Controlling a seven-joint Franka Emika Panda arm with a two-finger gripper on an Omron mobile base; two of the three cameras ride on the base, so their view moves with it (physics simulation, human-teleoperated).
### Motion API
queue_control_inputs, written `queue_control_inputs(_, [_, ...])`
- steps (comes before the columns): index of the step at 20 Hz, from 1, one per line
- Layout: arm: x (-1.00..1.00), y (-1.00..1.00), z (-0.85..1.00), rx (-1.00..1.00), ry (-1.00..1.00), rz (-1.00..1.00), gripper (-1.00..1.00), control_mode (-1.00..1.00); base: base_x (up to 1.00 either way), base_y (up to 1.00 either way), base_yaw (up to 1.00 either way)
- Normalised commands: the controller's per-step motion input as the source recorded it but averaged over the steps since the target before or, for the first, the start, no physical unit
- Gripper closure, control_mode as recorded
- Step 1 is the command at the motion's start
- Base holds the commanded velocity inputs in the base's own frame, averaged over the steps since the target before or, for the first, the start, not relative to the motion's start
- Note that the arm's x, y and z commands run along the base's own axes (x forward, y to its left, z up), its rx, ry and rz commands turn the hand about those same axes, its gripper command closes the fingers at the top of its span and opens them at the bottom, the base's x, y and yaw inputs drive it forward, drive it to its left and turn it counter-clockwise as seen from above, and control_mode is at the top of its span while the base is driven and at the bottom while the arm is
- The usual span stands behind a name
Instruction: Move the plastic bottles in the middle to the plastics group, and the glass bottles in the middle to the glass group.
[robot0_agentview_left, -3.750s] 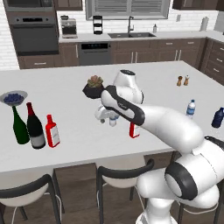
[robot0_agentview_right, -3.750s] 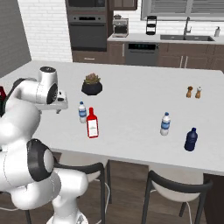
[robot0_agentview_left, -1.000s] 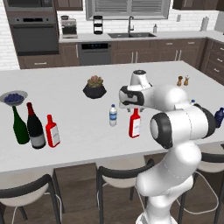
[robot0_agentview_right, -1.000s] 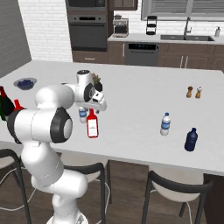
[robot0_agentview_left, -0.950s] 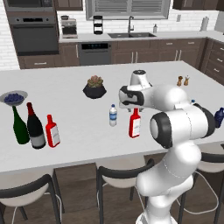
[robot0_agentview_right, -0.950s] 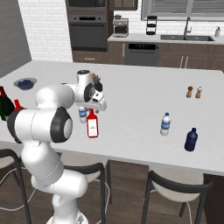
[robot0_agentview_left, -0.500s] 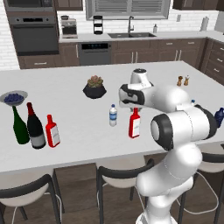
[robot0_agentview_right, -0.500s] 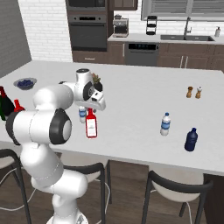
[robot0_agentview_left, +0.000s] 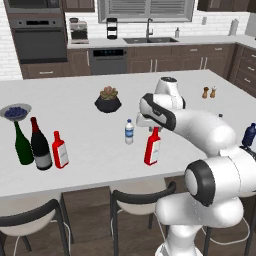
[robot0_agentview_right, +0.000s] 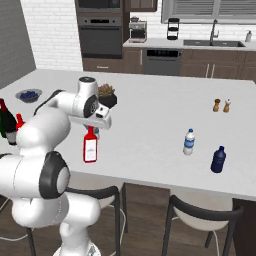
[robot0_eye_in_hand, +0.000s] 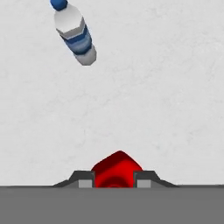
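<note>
Our white kitchen surface (robot0_agentview_left: 90, 150) carries a potted plant (robot0_agentview_left: 108, 99) mid-back; our hand (robot0_eye_in_hand: 113, 178) grips the red bottle (robot0_agentview_left: 152, 146) near its front edge.

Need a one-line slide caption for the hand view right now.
Hand view: tool straddling the red bottle's cap, small water bottle standing apart on the white counter.

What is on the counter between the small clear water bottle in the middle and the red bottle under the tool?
Nothing: in the hand view, bare white counter separates the small clear water bottle from the red flat-sided bottle.
</note>
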Motion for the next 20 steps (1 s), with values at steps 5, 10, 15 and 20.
queue_control_inputs(5, [-0.28,0.9,0.21,-0.04,-0.14,0.2,1.0,-1.0,0.0,0.0,0.0])
queue_control_inputs(10, [-0.03,0.88,0.17,0.0,-0.05,0.1,1.0,-1.0,0.0,0.0,0.0])
queue_control_inputs(15, [0.06,0.93,0.16,0.0,0.0,0.08,1.0,-1.0,0.0,0.0,0.0])
queue_control_inputs(20, [0.11,0.93,0.04,0.0,0.0,0.11,1.0,-1.0,0.0,0.0,0.0])
